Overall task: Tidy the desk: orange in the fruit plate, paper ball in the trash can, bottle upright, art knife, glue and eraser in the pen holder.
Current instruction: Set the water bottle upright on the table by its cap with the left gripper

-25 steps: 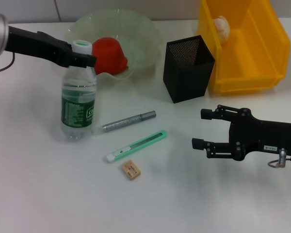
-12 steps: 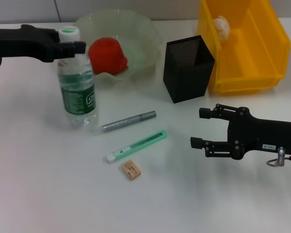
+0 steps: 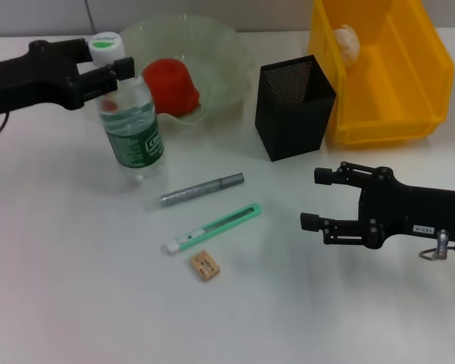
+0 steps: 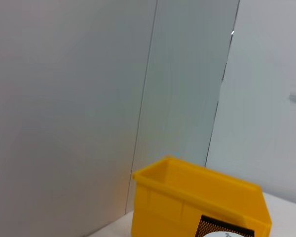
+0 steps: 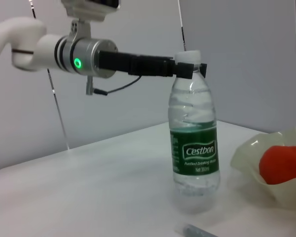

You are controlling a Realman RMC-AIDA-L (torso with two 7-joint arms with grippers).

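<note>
I'm gripping the bottle (image 3: 133, 129) at its neck with my left claw (image 3: 110, 70), closed just under the white cap; it is held just above the counter (image 3: 76, 288) beside the fruit plate (image 3: 220, 53). My right claw (image 3: 322, 199) is hovering open, empty, near the pen holder (image 3: 292, 106).

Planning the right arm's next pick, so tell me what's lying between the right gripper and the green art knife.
Nothing: in the head view only bare white desk separates the open right gripper from the art knife.

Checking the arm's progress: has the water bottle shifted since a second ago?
Yes. The bottle, held at its cap by the left gripper, is now farther back, closer to the fruit plate.
</note>
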